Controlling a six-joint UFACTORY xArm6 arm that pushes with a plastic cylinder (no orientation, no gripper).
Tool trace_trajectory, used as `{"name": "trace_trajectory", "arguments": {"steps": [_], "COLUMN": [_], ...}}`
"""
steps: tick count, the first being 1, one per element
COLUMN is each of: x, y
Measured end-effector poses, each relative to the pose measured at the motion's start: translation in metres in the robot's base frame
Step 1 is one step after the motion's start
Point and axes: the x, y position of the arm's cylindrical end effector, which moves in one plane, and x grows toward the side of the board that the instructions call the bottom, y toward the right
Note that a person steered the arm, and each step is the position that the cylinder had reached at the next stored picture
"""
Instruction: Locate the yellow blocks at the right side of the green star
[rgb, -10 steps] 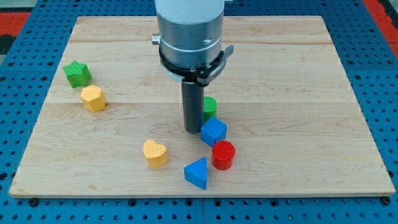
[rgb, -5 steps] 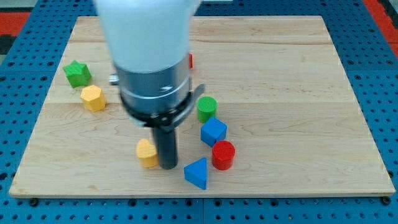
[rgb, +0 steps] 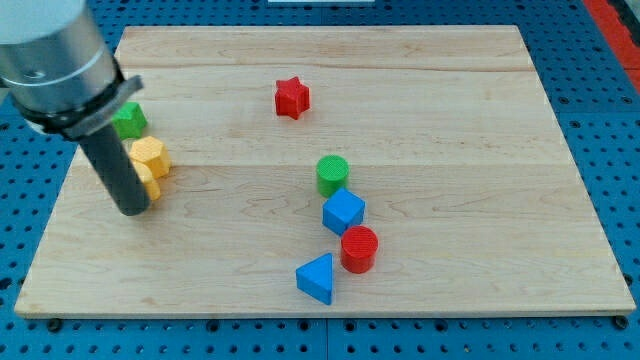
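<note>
The green star (rgb: 129, 120) lies at the view's left, partly hidden behind the arm. A yellow hexagonal block (rgb: 151, 155) sits just below and right of it. A second yellow block (rgb: 150, 185) shows only as a sliver below the first, touching it and mostly hidden by my rod. My tip (rgb: 131, 209) rests on the board at the lower left of the two yellow blocks, against the hidden one.
A red star (rgb: 291, 97) lies at the top centre. A green cylinder (rgb: 333, 174), a blue cube (rgb: 343, 212), a red cylinder (rgb: 359, 249) and a blue triangle (rgb: 317, 278) cluster at centre right. The board's left edge (rgb: 62, 190) is near my tip.
My tip swept from the centre to the view's left, pushing the yellow heart from the lower centre up against the yellow hexagon. The red star is now uncovered.
</note>
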Motion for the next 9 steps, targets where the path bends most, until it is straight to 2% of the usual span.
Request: {"name": "trace_trajectory", "arguments": {"steps": [3, 4, 5, 7, 9], "x": [-0.031, -0.030, -0.042, -0.057, -0.053], "y": [-0.008, -0.043, -0.044, 0.001, -0.093]}}
